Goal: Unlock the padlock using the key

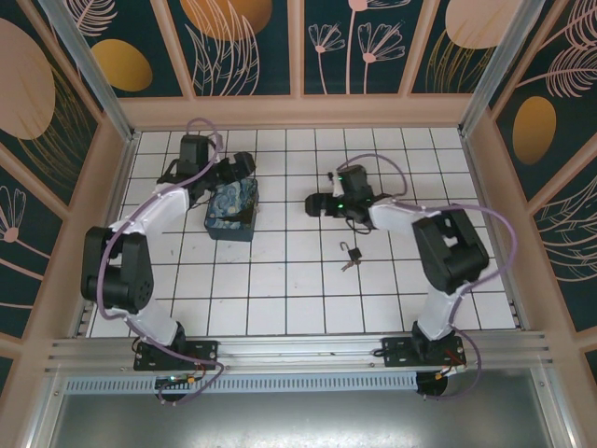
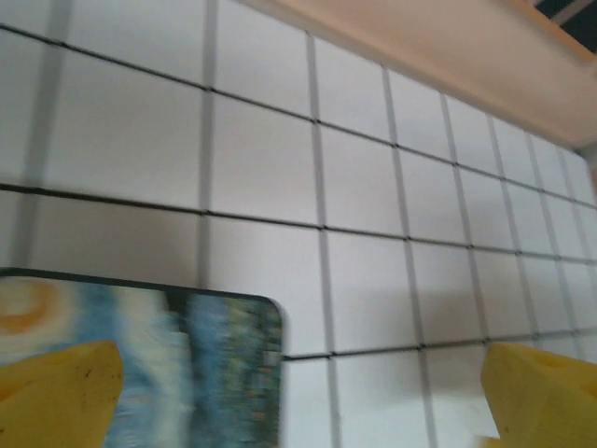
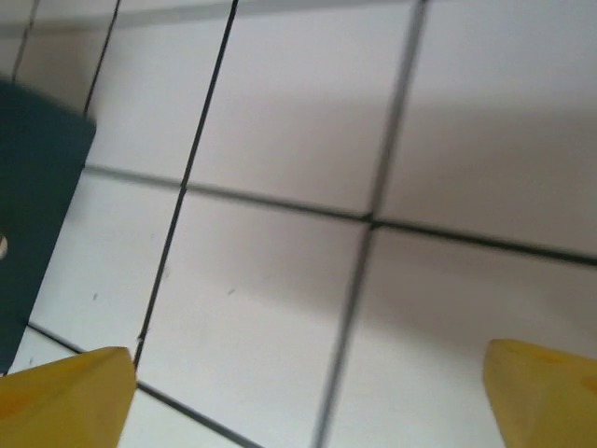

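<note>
Plainly: both pincers wide, padlock loose on the tiles

Padlock (image 1: 352,251) lies on the bench (image 1: 280,299), right of centre. It has a tiny dark body and a thin silvery U shackle; the shackle is sprung open. Key (image 1: 346,266), slim and brassy-silver, sits just beside it on the near side; can't tell if they touch.

Bench top is flat, glossy white square tiles w/ thin dark grout lines.

Left pincer (image 1: 248,168) is left of centre, jaws wide. Its wrist cam shows blunt yellow fingertips (image 2: 58,392) at opposite edges of the frame, w/ tile and a box corner btwn them. Box (image 1: 231,211) sits just on the near side of that pincer. It's rectangular w/ rounded corners and a dark rim, painted in blue-and-yellow swirls; blurred in the wrist view.

Right pincer (image 1: 312,203) is on the far side of the padlock, apart from it, pointing left toward the box. Jaws wide, holding nothing; its wrist cam shows bare tile btwn the yellow tips. A dark teal flat slab shows at that view's left edge; can't tell what it is.

Arms have white and black housings w/ lilac cables (image 1: 504,233) looping off them. Right forearm runs just right of the padlock, not over it, so padlock and key lie in open view from above.

Surround is a peach frame w/ dark teal wall panels (image 1: 364,42) carrying pale leaf and flower line art. Ribbed aluminium rail (image 1: 298,347) runs along the near edge.
</note>
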Motion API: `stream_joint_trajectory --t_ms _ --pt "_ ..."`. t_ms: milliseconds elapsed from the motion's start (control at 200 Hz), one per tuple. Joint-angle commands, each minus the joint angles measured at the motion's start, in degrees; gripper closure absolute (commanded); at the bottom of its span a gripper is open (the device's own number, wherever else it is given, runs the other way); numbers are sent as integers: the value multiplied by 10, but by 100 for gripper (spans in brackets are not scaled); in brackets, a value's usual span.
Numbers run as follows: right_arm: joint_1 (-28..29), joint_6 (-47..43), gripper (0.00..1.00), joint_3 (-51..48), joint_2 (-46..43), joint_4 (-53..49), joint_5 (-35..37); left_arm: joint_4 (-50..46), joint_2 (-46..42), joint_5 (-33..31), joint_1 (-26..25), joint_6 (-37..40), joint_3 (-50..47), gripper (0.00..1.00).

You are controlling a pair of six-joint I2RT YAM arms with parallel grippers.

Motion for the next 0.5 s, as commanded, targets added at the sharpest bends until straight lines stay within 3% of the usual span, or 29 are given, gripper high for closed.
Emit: stream_joint_trajectory --t_ms 0,160,320,495 --pt "-55 -26 1 -54 -91 84 80 149 -64 -110 51 36 -88 1" --pt "-139 -76 1 -196 -215 194 184 277 -102 -283 67 150 -237 1" --pt "-190 -75 1 -306 -276 262 231 417 -123 -304 75 212 -372 1" --pt "-247 -88 1 -358 -307 337 185 580 -112 -268 76 255 -443 1"
